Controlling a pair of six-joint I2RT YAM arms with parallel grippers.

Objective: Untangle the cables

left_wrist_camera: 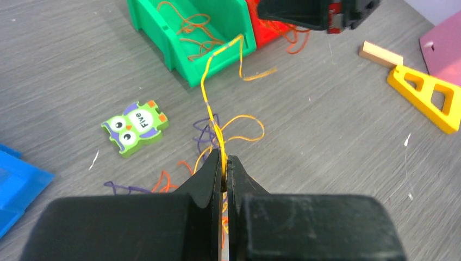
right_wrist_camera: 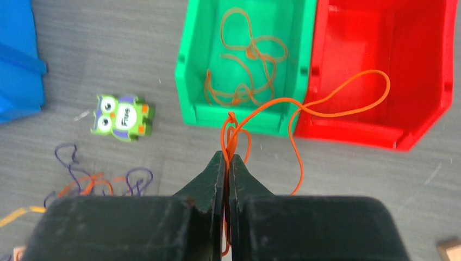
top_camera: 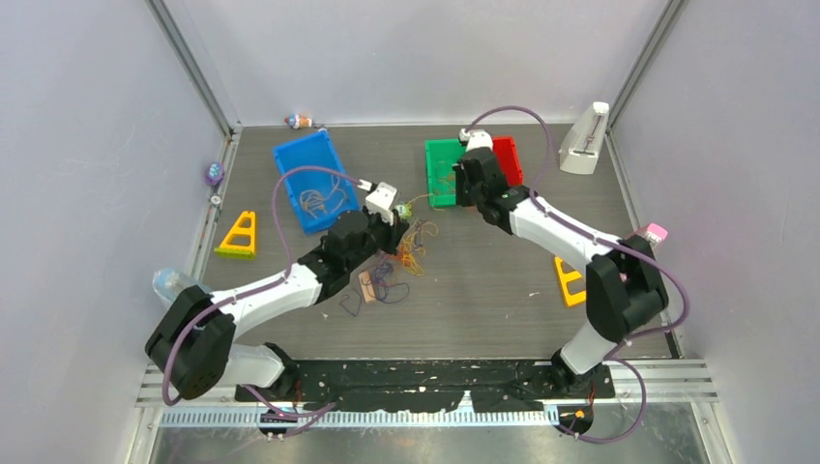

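Left gripper (left_wrist_camera: 223, 159) pinches a yellow cable (left_wrist_camera: 204, 87) trailing toward the green bin (left_wrist_camera: 191, 73). Right gripper (right_wrist_camera: 228, 156) clamps an orange cable (right_wrist_camera: 231, 118) near the red bin (right_wrist_camera: 380, 136). Draw these 2 strands apart slowly, watching the tangle (top_camera: 414, 253).

Cables (top_camera: 416, 249) lie heaped at the table's (top_camera: 483, 300) middle; a bin (top_camera: 290, 159) stands behind them to the left, two touching bins (top_camera: 437, 159) to the right.
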